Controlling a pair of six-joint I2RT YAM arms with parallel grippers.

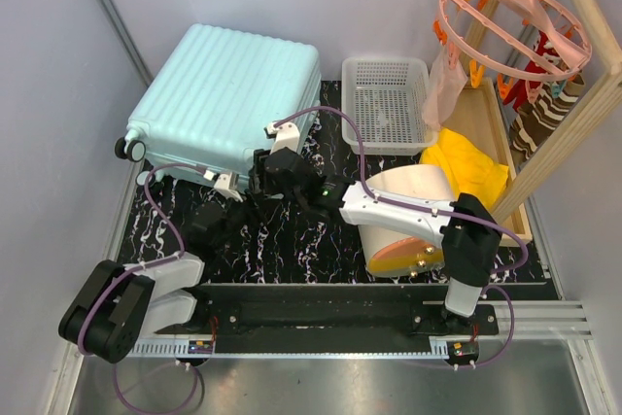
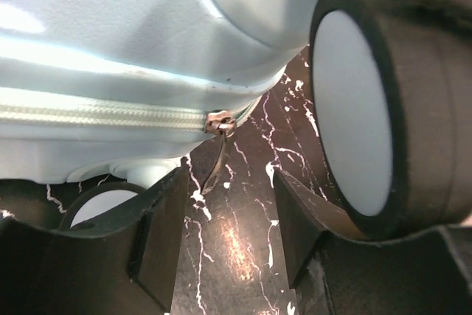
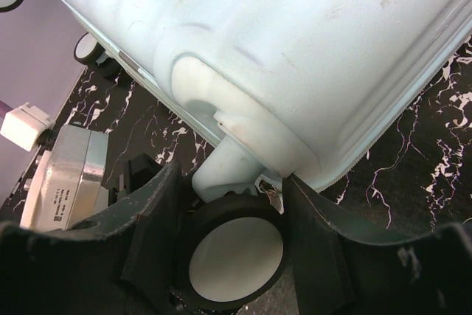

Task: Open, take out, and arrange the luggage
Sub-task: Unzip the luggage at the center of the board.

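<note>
Closest to the lens, left fingers (image 2: 158, 248): spread apart, pinching nothing, bare black marbled desk (image 2: 243, 256) in the gap. Just past the tips, at 12 o'clock, zip pull (image 2: 219, 123) dangling at the end of the closed zip along the luggage (image 2: 110, 27) seam, between the two tips but untouched. Large wheel (image 2: 354, 108) at 3 o'clock, hard by the finger on that side; touching or not, cannot tell.

Right fingers (image 3: 155, 234): spread too, straddling another wheel (image 3: 236, 260) at 6 o'clock under the luggage corner. One finger overlapping the wheel's rim in the picture, real contact unclear.

From above: luggage lying flat and shut on the desk at 11 o'clock, ribbed shell up, wheels toward 8 o'clock. Both arms reaching to its near edge, side by side, the right one stretched across from 4 o'clock. White basket (image 1: 387, 104) at 1 o'clock just beside the luggage, yellow cloth (image 1: 471, 167) at 3 o'clock, cream cylinder (image 1: 413, 225) under the right arm.
</note>
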